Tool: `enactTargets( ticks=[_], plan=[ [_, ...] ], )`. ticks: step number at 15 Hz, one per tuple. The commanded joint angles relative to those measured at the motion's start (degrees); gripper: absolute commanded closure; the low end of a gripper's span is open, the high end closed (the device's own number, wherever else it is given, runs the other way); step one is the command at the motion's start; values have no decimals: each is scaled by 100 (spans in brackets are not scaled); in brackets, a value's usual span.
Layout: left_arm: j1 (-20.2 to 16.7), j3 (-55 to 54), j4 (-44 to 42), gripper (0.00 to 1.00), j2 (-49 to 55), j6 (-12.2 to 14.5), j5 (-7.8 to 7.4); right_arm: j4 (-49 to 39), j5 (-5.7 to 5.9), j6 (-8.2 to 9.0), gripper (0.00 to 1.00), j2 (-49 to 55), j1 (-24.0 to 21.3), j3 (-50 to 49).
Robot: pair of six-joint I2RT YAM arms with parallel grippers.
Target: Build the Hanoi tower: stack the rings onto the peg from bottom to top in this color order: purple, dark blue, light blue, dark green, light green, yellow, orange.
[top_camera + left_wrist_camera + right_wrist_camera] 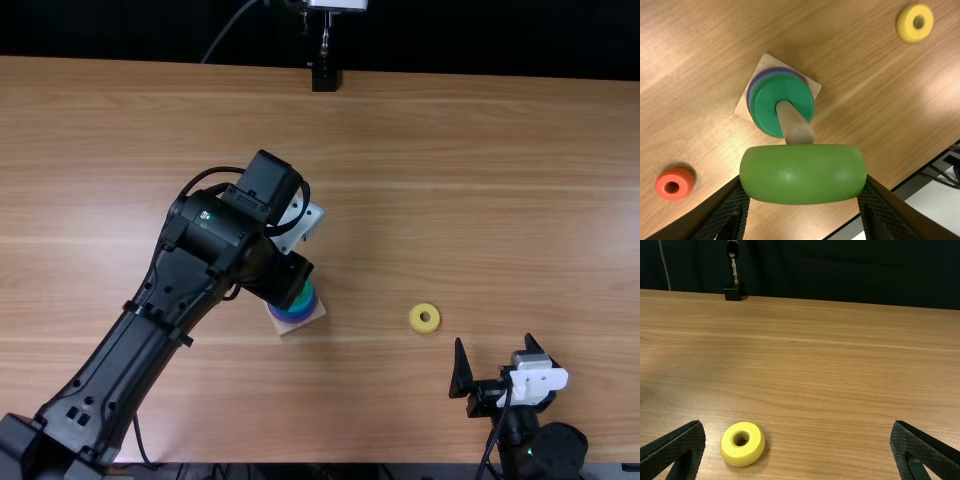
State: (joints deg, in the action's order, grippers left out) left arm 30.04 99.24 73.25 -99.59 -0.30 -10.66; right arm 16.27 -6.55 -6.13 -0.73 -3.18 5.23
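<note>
Nearest, the right gripper (495,346) has its fingers spread wide. Beyond it a yellow ring (424,318) lies on the table (480,200). Farther out, the left gripper (289,279) pinches a light green ring (802,175) near the top of the peg (791,122).

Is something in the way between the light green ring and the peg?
Nothing visible. The left gripper holds the light green ring, and the peg's visible part above the dark green ring is bare.
</note>
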Motion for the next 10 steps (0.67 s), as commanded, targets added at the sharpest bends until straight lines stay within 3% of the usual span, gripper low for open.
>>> enactTargets(
  ticks=[1,10],
  plan=[
    [46,298,-6,99,89,-44,-21,225,32,-30,0,73,-86,-409],
    [54,306,-80,98,10,-44,32,225,32,-30,0,73,-86,-409]
  ],
)
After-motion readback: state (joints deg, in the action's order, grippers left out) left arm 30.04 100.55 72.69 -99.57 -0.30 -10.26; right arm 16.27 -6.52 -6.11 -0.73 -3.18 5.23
